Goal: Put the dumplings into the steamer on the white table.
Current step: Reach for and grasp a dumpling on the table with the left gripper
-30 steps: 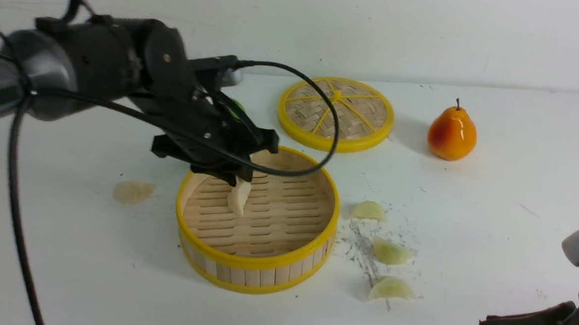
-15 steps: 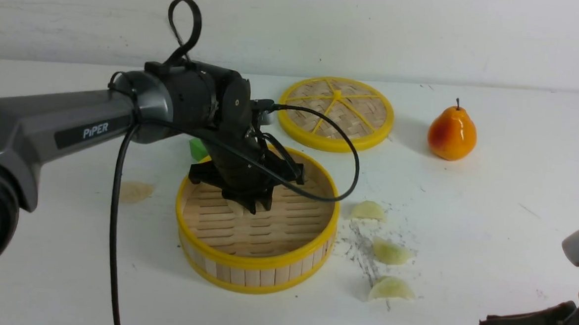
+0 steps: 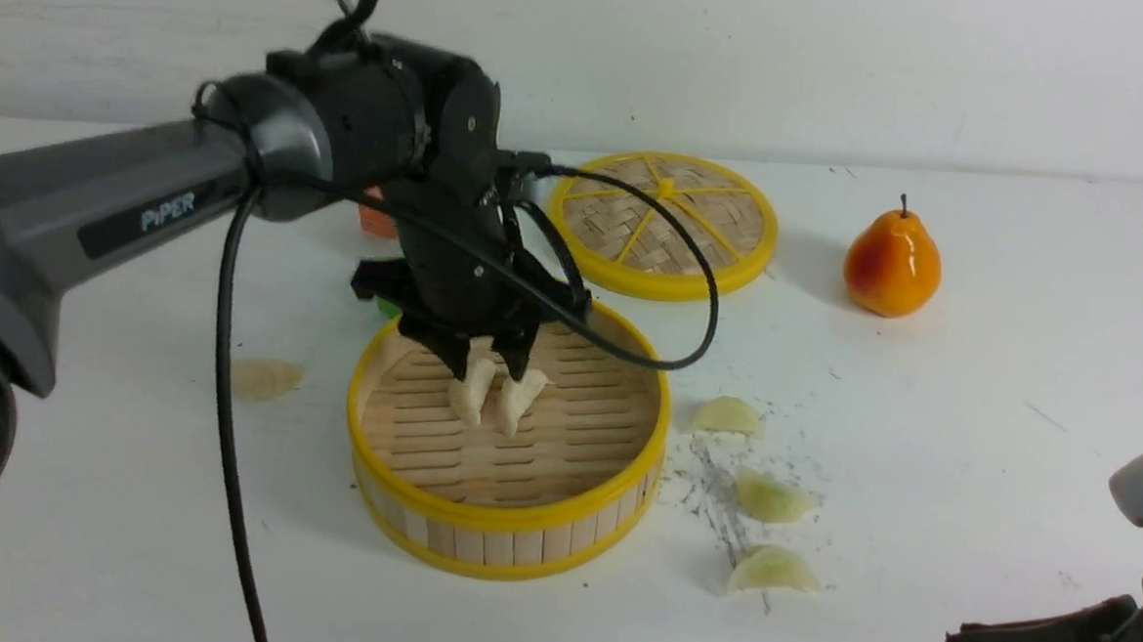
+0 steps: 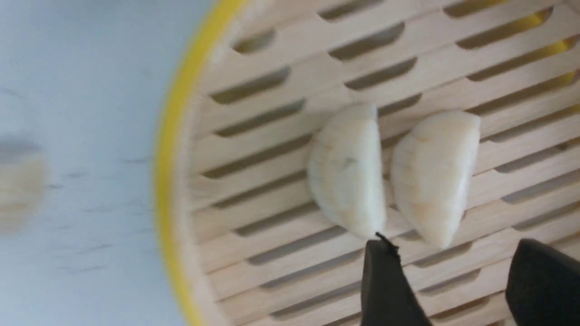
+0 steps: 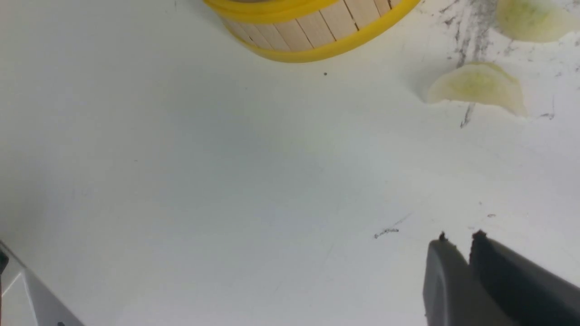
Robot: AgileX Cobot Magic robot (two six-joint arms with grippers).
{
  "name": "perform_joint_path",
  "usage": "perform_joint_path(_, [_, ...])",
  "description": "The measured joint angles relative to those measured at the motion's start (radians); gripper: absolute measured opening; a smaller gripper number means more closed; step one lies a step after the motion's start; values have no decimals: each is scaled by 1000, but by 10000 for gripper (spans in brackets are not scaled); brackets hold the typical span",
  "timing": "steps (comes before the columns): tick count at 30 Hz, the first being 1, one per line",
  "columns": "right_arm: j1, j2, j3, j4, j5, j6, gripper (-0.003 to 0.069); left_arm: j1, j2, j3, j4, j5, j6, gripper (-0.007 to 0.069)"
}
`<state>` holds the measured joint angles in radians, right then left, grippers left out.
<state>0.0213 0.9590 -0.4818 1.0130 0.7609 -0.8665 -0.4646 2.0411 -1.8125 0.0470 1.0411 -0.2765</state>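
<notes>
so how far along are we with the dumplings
Done: two cream dumplings lie in the steamer. In hand: nothing; the left end effector hovers open above them, and the right end effector sits shut. Left: one cream dumpling and three greenish ones on the white table.

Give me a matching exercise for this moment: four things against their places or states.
1. round bamboo steamer with yellow rims
2. orange-yellow toy pear
3. flat woven yellow-rimmed lid
4. left gripper

a. open, over the slat floor
b. stands right of the lid
c. holds two cream-white crescent dumplings
d. lies behind the steamer

Pairs: 1-c, 2-b, 3-d, 4-a
</notes>
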Motion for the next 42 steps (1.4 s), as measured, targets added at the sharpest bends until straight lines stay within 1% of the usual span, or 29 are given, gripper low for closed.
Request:
perform_joint_path(2, [0, 0, 0, 0, 0, 0, 78, 2, -38, -43, 117, 43, 5, 360])
perform_joint_path(3, [0, 0, 0, 0, 0, 0, 78, 6, -51, -49, 149, 50, 5, 360])
perform_joint_path(4, [0, 0, 0, 0, 0, 0, 78, 15, -64, -53, 206, 61, 5, 360])
perform_joint_path(5, [0, 0, 0, 0, 0, 0, 79, 31, -73, -55, 238, 72, 5, 360])
perform_joint_path(7, [0, 0, 0, 0, 3, 0, 80, 85, -73, -52, 255, 88, 5, 361])
perform_joint_path(9, [0, 0, 0, 0, 4, 0, 83, 158, -57, -35, 233, 91, 4, 360])
perform_joint_path(10, [0, 0, 0, 0, 4, 0, 83, 173, -55, -34, 228, 91, 4, 360])
perform_joint_path(11, [0, 0, 0, 0, 5, 0, 84, 226, -36, -27, 185, 92, -3, 354])
perform_joint_path(12, [0, 0, 0, 0, 7, 0, 85, 247, -23, -24, 167, 92, -8, 349])
perform_joint_path(13, [0, 0, 0, 0, 7, 0, 86, 293, -4, -22, 120, 92, -16, 337])
perform_joint_path(16, [0, 0, 0, 1, 7, 0, 85, 355, 35, -21, 45, 79, -28, 304])
perform_joint_path(18, [0, 0, 0, 1, 7, 0, 85, 379, 54, -21, 17, 52, -33, 281])
perform_joint_path(21, [0, 0, 0, 1, 6, 0, 85, 392, 70, -21, 9, 10, -37, 254])
perform_joint_path(27, [0, 0, 0, 1, 4, -22, 85, 398, 119, -21, 10, -124, -37, 174])
perform_joint_path(30, [0, 0, 0, 1, 4, -22, 85, 398, 144, -21, 10, -154, -37, 150])
perform_joint_path(32, [0, 0, 0, 1, 2, -22, 85, 398, 160, -21, 15, -154, -29, 139])
perform_joint_path(35, [0, 0, 0, 0, 1, -22, 90, 398, 189, -21, 26, -126, 15, 126])
perform_joint_path(39, [0, 0, 0, 0, 1, -22, 93, 398, 195, -21, 26, -54, 36, 125])
perform_joint_path(42, [0, 0, 0, 0, 1, -22, 93, 398, 195, -21, 9, 32, 45, 125])
